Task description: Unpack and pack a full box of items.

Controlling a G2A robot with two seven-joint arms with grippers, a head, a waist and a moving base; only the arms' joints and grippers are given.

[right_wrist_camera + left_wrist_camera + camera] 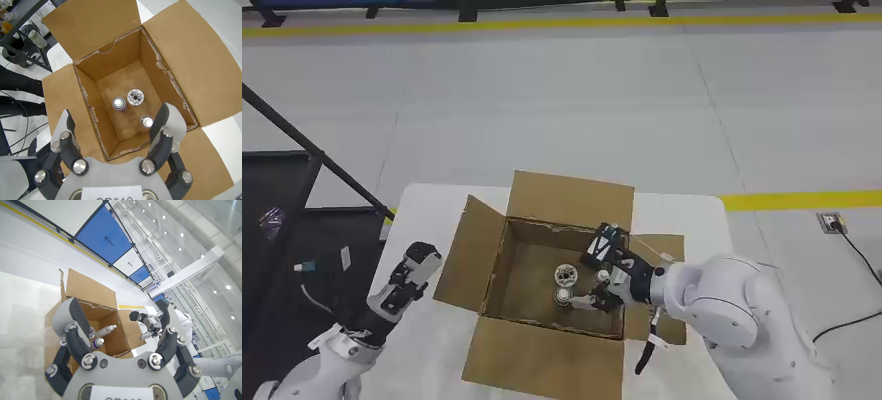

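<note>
Cardboard flaps mark the centre. To their left, the left gripper [420, 262] is held over the white table [442, 345], beside the cardboard box [542, 200]. Its fingers are spread wide with nothing between them, probably kept aside so the opening is left free. The box is stood with all four flaps folded outward, so its inside can be reached. Three items are kept on its floor: an upright aerosol can [118, 103], a perforated metal disc [135, 97] just beside it, and a white-capped spray bottle [146, 121] toward the right side. At the right, the right gripper [115, 111] is held above the interior, wide open and empty, apparently readied for a pick.
</note>
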